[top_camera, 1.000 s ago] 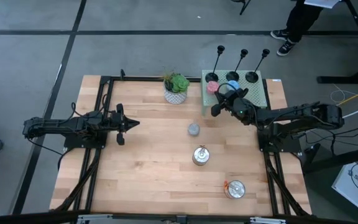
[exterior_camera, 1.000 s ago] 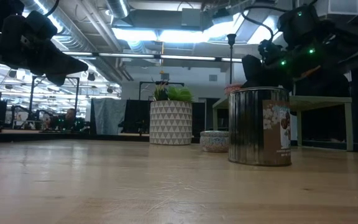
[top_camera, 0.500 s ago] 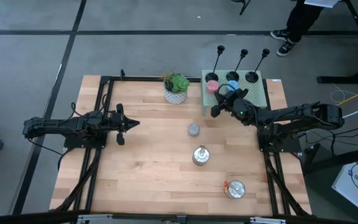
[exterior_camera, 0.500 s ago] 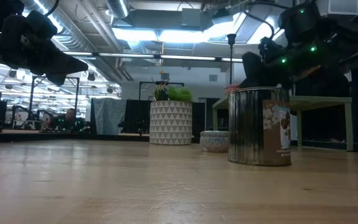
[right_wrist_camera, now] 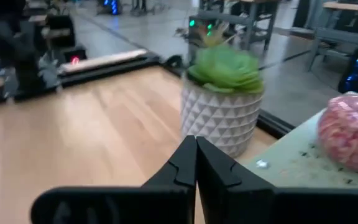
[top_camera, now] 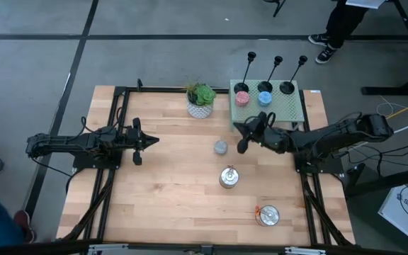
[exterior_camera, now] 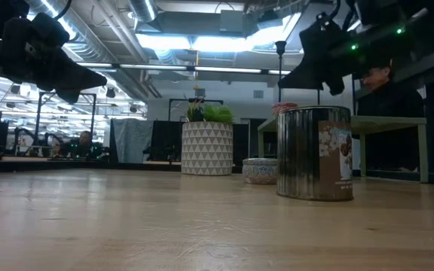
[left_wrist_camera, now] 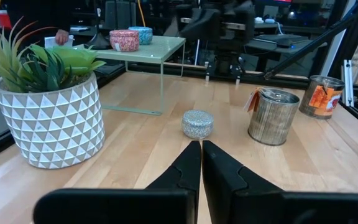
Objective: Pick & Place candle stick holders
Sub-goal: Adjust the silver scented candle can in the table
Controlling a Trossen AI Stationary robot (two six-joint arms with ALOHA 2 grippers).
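Right hand point(top_camera: 243, 137) has pulled back off the green stand point(top_camera: 292, 108) toward the surface point(top_camera: 168, 177) centre, fingers pressed together, empty. Blue candle point(top_camera: 265, 98) now uncovered beside the pink candle point(top_camera: 242, 98). Three candle stick holders point(top_camera: 287, 86) line the stand's far edge. Left hand point(top_camera: 147, 140) pressed shut, parked left.

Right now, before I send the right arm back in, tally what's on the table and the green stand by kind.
Black candle stick holders with thin stems and knobs: 3
Small round candles: 3 (pink, blue, grey)
Round silver tins: 2
Green plant in white patterned pot: 1
Pale green raised stand: 1
Total: 10
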